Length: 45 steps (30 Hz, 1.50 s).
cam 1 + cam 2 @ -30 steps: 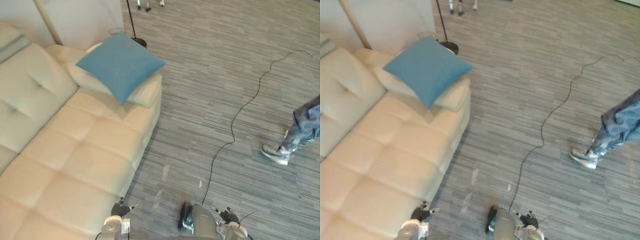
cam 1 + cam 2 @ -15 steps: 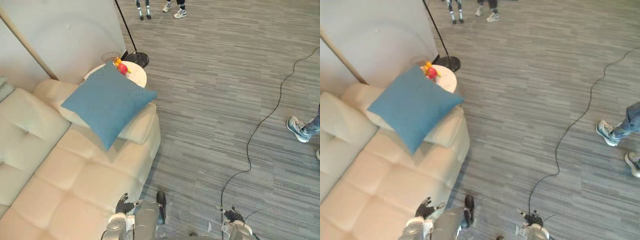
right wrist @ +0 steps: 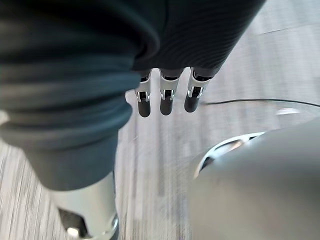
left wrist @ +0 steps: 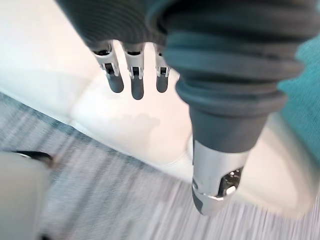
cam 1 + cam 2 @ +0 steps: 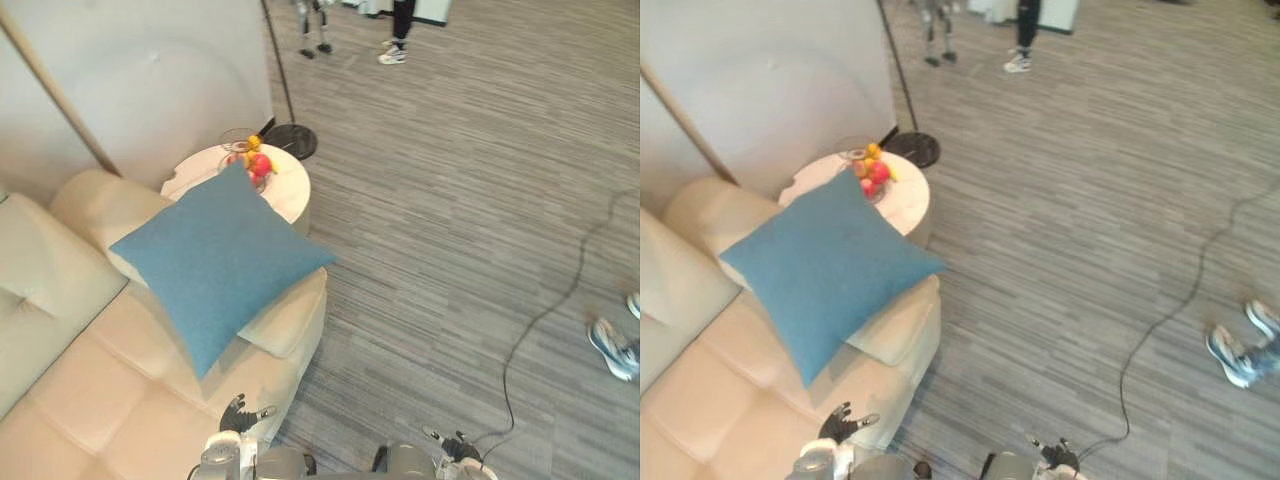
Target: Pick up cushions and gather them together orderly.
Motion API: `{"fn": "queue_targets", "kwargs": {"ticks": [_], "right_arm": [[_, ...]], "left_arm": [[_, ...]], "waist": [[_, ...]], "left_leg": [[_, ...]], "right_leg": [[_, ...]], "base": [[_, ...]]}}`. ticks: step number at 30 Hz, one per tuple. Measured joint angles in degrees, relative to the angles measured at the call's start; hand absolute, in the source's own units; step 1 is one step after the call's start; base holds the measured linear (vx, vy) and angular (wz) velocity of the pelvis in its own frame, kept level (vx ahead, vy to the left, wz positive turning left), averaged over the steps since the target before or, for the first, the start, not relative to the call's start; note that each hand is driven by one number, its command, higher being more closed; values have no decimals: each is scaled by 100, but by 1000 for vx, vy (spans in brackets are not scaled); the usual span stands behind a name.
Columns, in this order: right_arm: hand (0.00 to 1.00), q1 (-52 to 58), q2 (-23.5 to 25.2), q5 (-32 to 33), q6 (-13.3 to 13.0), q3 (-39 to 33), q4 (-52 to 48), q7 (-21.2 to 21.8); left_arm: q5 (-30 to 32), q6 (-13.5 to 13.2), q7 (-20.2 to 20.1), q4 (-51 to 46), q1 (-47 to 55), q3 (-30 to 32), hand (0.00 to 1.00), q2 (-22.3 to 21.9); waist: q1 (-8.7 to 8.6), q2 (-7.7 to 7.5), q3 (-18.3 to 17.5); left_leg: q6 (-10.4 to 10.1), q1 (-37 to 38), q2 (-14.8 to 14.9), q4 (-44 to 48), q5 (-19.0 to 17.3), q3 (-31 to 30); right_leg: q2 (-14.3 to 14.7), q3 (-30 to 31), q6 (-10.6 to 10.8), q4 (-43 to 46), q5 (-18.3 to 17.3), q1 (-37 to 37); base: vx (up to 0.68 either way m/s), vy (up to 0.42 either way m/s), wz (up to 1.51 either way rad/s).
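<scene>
My left hand point(image 5: 240, 414) hangs low by the front edge of the cream sofa point(image 5: 90, 400). Its fingers point(image 4: 136, 82) are straight and loose and hold nothing. My right hand point(image 5: 456, 444) hangs over the grey striped floor point(image 5: 450, 200). Its fingers point(image 3: 165, 100) are straight too, and it is empty.

The blue cushion point(image 5: 215, 265) is well apart from both hands. It lies flat-side up on the sofa's fat arm, turned like a diamond. One corner points at the small round tabletop point(image 5: 290, 190), and the other end points down at the seat, toward me. The side corners point at the sofa's back and out over the floor.

A wire bowl of fruit point(image 5: 250, 165) sits on the tabletop, just past the cushion's far corner. A black lamp foot point(image 5: 292, 140) stands behind it by the white wall point(image 5: 140, 70). A person's shoes point(image 5: 612, 348) show far to the right.
</scene>
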Motion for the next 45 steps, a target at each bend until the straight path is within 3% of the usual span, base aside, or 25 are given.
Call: {"fn": "queue_targets", "kwargs": {"ticks": [1,2,3,4,6,8,9,10,11,13,15,18,21,23,24,26,28,30,31,32,33,34,36,41,45], "right_arm": [[0,20,20,2,0,1,-14,1],[0,40,37,2,-3,-3,-15,-3],[0,46,-13,3,-1,-36,-4,-9],[0,-10,-37,4,-14,-86,-60,-20],[0,8,-71,3,-19,-162,-232,-27],[0,2,-76,4,-64,-220,-239,-48],[0,12,-71,7,-70,-238,-207,-51],[0,8,9,9,-76,-213,-167,-69],[0,5,9,9,-79,-212,-167,-74],[0,4,-85,16,-98,-213,-182,-77],[0,2,-50,21,-94,-210,-171,-65],[0,-6,-3,22,-71,-209,-20,-37],[0,-14,-10,18,-73,-200,-7,-20],[0,13,-17,13,-73,-193,-5,-18],[0,103,13,11,-71,-159,-3,-7],[0,155,107,24,-69,-159,-3,34],[0,137,134,21,-68,-88,0,80],[0,70,131,22,-81,-91,0,81],[0,47,137,23,-92,-92,0,84],[0,49,124,23,-92,-98,14,81],[0,53,75,28,-92,-130,50,81],[0,61,14,25,-85,-137,51,80],[0,67,8,25,-77,-137,52,82],[0,208,49,246,-91,-220,44,79],[0,274,65,284,-92,-226,37,78]], "left_arm": [[6,-2,17,4,0,5,0,-21],[10,-1,30,6,3,5,0,-25],[13,13,81,85,-8,54,0,-142],[30,-5,76,64,73,159,0,-272],[22,-7,102,45,58,225,0,-338],[16,-16,107,-31,52,240,0,-414],[12,-13,105,-15,61,235,0,-440],[7,-44,102,-43,52,164,0,-368],[6,-42,102,-37,52,156,0,-363],[9,-48,95,13,66,-52,0,-340],[10,-53,84,16,35,-122,0,-291],[7,-52,72,80,33,-115,0,-197],[5,-51,33,185,116,-107,0,-57],[4,-43,-22,280,111,-70,0,-44],[-2,-49,-39,288,103,-65,0,-25],[-3,-48,-43,287,132,-67,0,41],[-40,-46,-29,265,207,-44,0,136],[-46,-49,-29,248,195,-52,0,153],[-50,-51,-33,248,185,-57,0,185],[-50,-49,-31,268,164,-52,0,195],[-50,-48,-29,353,117,-41,0,175],[-50,-46,-29,363,135,-2,0,78],[-50,-50,-14,362,168,38,0,5],[-57,-69,-28,360,140,169,0,-30],[-99,-69,-30,360,115,179,0,1]], "waist": [[-9,-61,-31],[-14,-117,-36],[3,68,-38],[23,108,-82],[4,163,-136],[-49,206,-152],[-61,148,-110],[-55,77,-82],[-58,77,-82],[-145,111,-135],[-161,114,-160],[-130,62,-143],[-130,-16,-164],[-205,-50,-149],[-211,-42,-158],[-226,-158,-135],[-280,-267,-199],[-288,-281,-212],[-305,-368,-245],[-306,-412,-259],[-304,-340,-256],[-306,-185,-289],[-305,-111,-304],[-412,-170,-301],[-412,-218,-284]], "left_leg": [[-200,54,30,77,-129,-323],[-306,66,12,179,-217,-443],[-434,47,180,348,-370,-748],[-627,-1,326,369,-194,-910],[-752,-34,468,305,-16,-985],[-866,-240,605,711,71,-686],[-880,-540,717,1275,232,-236],[-688,-766,940,1594,266,593],[-640,-786,1021,1589,248,860],[-437,-920,1267,1170,408,2184],[-436,-893,1175,633,408,2519],[-430,-803,996,80,430,2423],[-329,-542,727,-244,544,2426],[-263,-533,559,-306,501,2214],[-226,-503,475,-294,479,2053],[-189,-380,377,-298,511,1848],[-195,-399,371,-309,549,1613],[-248,-505,391,-306,614,1438],[-335,-574,332,-324,680,1300],[-347,-576,297,-339,687,1197],[-420,-529,298,-453,758,1116],[-477,-511,420,-620,879,1018],[-549,-492,502,-729,935,957],[-642,-345,634,-1251,1325,566],[-617,-311,597,-1368,1454,561]], "right_leg": [[94,650,20,-572,431,63],[70,833,55,-856,800,127],[160,603,49,-679,913,249],[138,301,-81,-455,739,280],[79,-170,-196,-290,475,408],[23,-670,-331,-304,324,675],[-1,-1003,-356,-510,311,1004],[-55,-1274,-392,-759,327,1337],[-66,-1367,-399,-816,332,1420],[-124,-1865,-368,-1028,315,1589],[-165,-2081,-322,-1259,340,1553],[-199,-2260,-257,-1339,395,1573],[-468,-2211,-175,-1060,351,1567],[-765,-2260,-37,-429,263,1443],[-979,-2102,-71,347,291,1177],[-1089,-1657,-163,981,344,945],[-899,-1088,-118,714,84,989],[-694,-789,-82,225,-22,955],[-531,-520,-61,-460,210,985],[-538,-514,46,-558,142,1071],[-487,-582,79,-808,118,1237],[-356,-663,10,-1028,218,1375],[-224,-732,-51,-1163,280,1433],[-8,-1156,-177,-1681,510,1812],[-26,-1177,-161,-1804,626,1880]], "base": [[396,-369,157],[374,-424,140],[309,-399,123],[309,-399,113],[268,-395,132],[205,-329,140],[111,-192,127],[71,-135,119],[52,-101,99],[34,-67,108],[-5,38,92],[-10,75,60],[-12,102,5],[-56,109,48],[-25,107,63],[47,59,62],[61,-38,68],[20,-99,55],[1,-119,55],[27,-156,47],[40,-185,36],[56,-190,27],[36,-160,17],[-24,-90,33],[-68,10,10]]}}
